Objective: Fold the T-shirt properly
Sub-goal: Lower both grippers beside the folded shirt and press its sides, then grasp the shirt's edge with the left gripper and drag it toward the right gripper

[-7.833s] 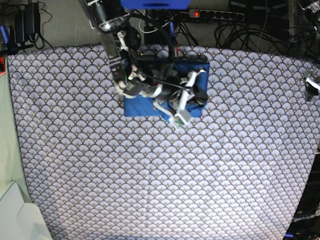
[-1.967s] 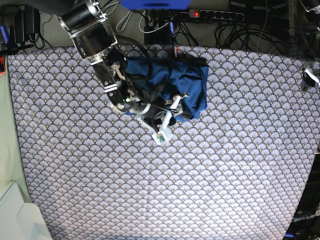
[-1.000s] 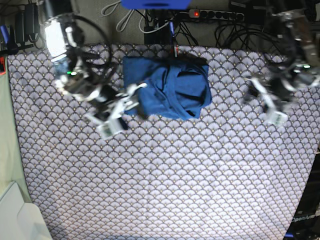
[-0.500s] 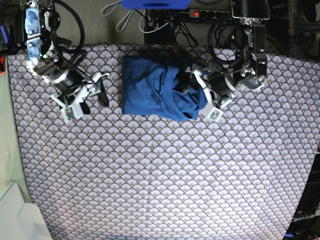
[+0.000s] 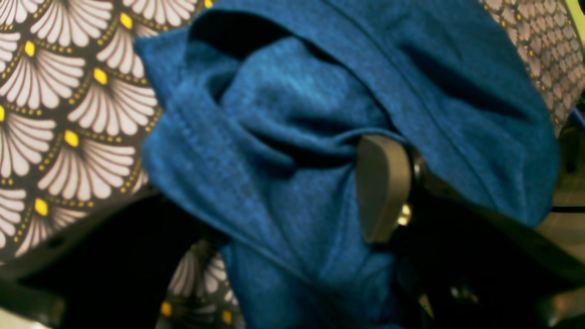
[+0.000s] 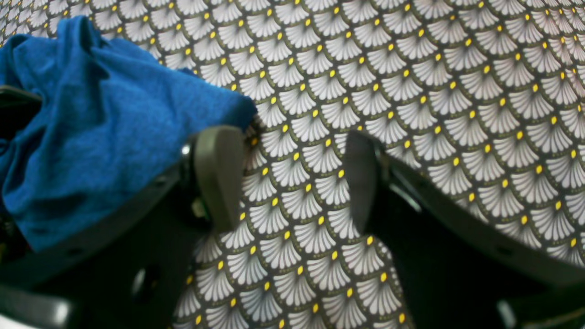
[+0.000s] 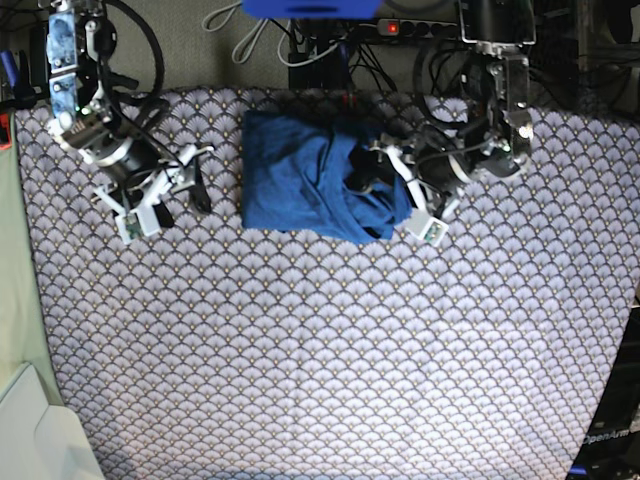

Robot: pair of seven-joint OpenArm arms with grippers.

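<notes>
Patterned tablecloth: grey-white fan scallops with yellow dots, spread over the whole work surface in the base view.

T-shirt: plain blue knit, bunched into a rough rectangle near the far edge of the cloth, about midway across; left part fairly flat, right part rumpled into thick folds. Seen close in the left wrist view as overlapping hems and deep creases; seen in the right wrist view as a raised corner at upper left.

Left arm: reaching down from the top right of the base view, bent toward the rumpled right edge of the garment.

Right arm: descending at the top left of the base view, well apart from the garment's left edge.

Left gripper: pushed into the folds at the shirt's right side. One grey finger visible with cloth draped against and over it; opposite finger hidden by fabric. Jaws partly apart, a thick fold of the T-shirt lying between them; a firm clamp not confirmable.

Right gripper: jaws spread wide, nothing between them but bare tablecloth; left finger just beside the shirt's corner, contact not discernible.
</notes>
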